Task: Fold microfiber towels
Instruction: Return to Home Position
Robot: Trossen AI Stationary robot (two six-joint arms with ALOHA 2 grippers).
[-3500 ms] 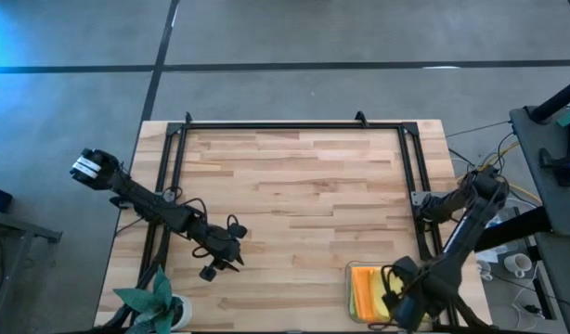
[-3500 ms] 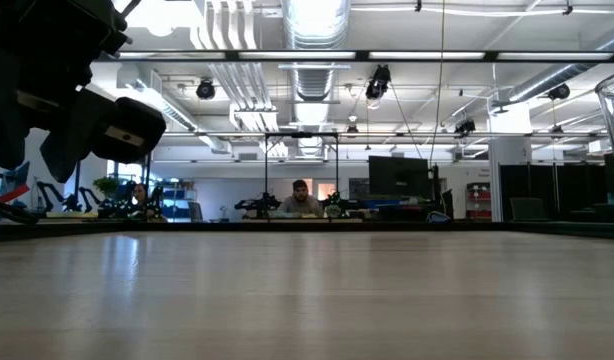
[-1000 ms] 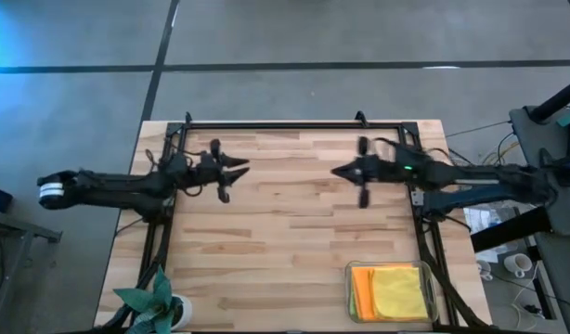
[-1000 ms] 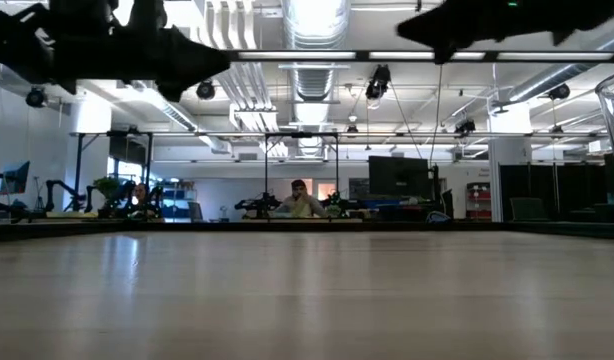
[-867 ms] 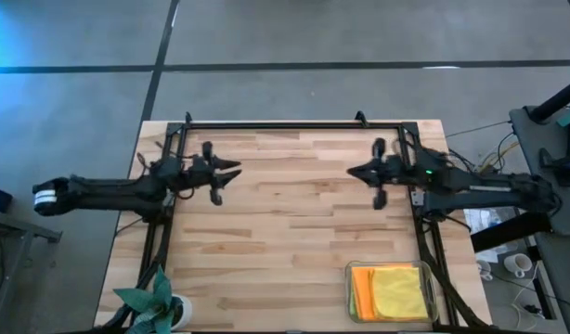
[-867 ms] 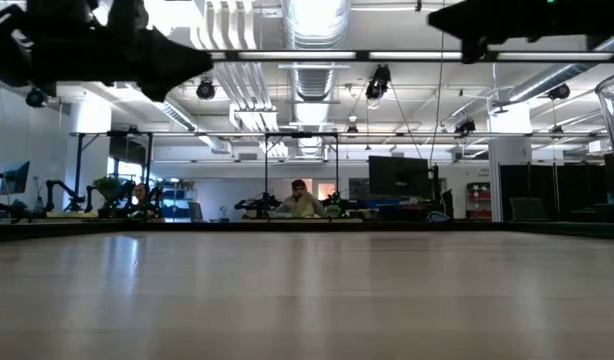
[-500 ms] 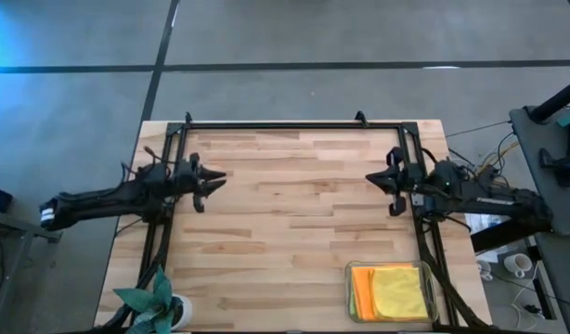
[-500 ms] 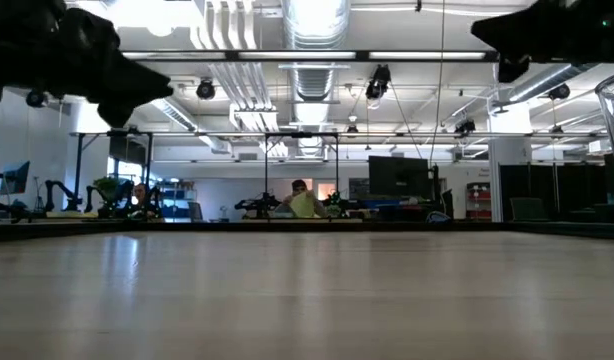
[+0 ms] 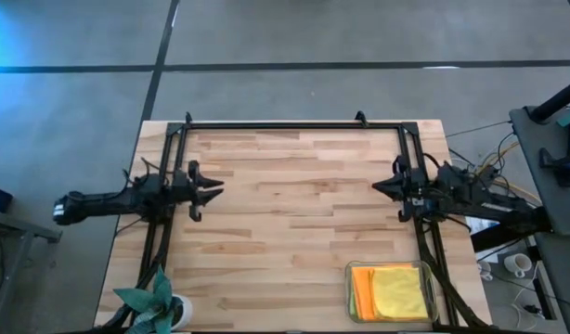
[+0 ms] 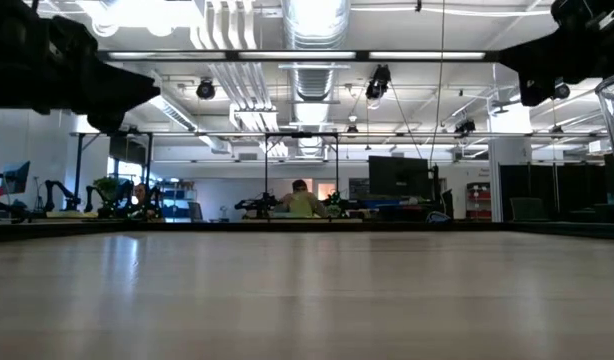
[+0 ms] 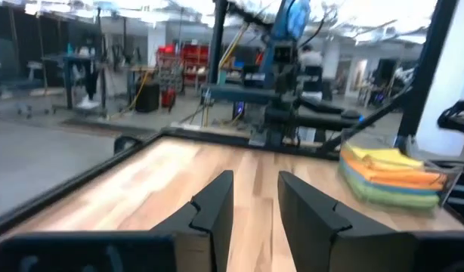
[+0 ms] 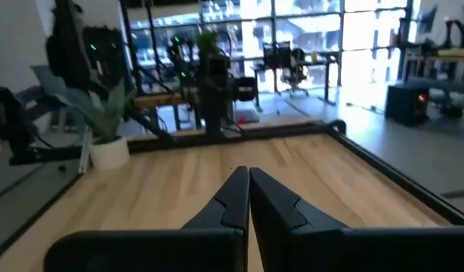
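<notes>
Microfiber towels (image 9: pixel 387 291) lie folded in the clear tray (image 9: pixel 392 265), a yellow towel (image 9: pixel 399 293) beside an orange towel (image 9: pixel 360 291). The left wrist view also shows a green layer under them. The tray sits off to one side of the right gripper's (image 9: pixel 376 186) fingertips, well apart from them, and farther again from those of the left gripper (image 9: pixel 217 190).

The left gripper's fingers (image 11: pixel 214 198) stand apart, with wood showing in the gap between them and nothing held. The right gripper's fingers (image 12: pixel 230 198) are pressed together, also on nothing. The two sets of fingertips face each other across the wooden table (image 9: pixel 294 213), well apart. In the low view both hang above the boards without touching them.

A small green plant (image 9: pixel 153 301) in a white pot stands off to the side of the left fingers, and far beyond the right fingers.
</notes>
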